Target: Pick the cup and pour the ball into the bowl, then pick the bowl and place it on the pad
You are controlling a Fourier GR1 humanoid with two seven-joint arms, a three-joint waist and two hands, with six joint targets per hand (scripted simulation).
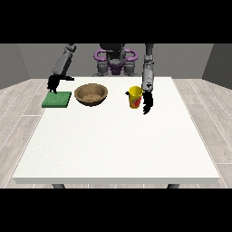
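Your yellow cup (pixel 135 97) stood upright on the white table (pixel 118 149), at the far side and right of centre in your front view. It carried a red mark on its side. You couldn't see a ball from this angle; the inside of the cup wasn't readable.

The hand at the view's right (pixel 147 103) hung just beside the cup, on the cup's right and slightly nearer the camera. Fingers pointed down. You couldn't tell whether they touched the cup or closed round it, so treat the state of those fingers as unknown.

The wooden bowl (pixel 91 94) sat upright to the cup's left, apart from it, also at the far side. Its inside looked bare wood as far as you could see.

The green pad (pixel 57 99) lay flat near the table's far left corner, just beside the bowl with a narrow gap between them.

The hand at the view's left (pixel 53 84) hovered over the pad's far edge, fingers hanging down. Whether they were open or curled, you couldn't tell. It held nothing you could see.
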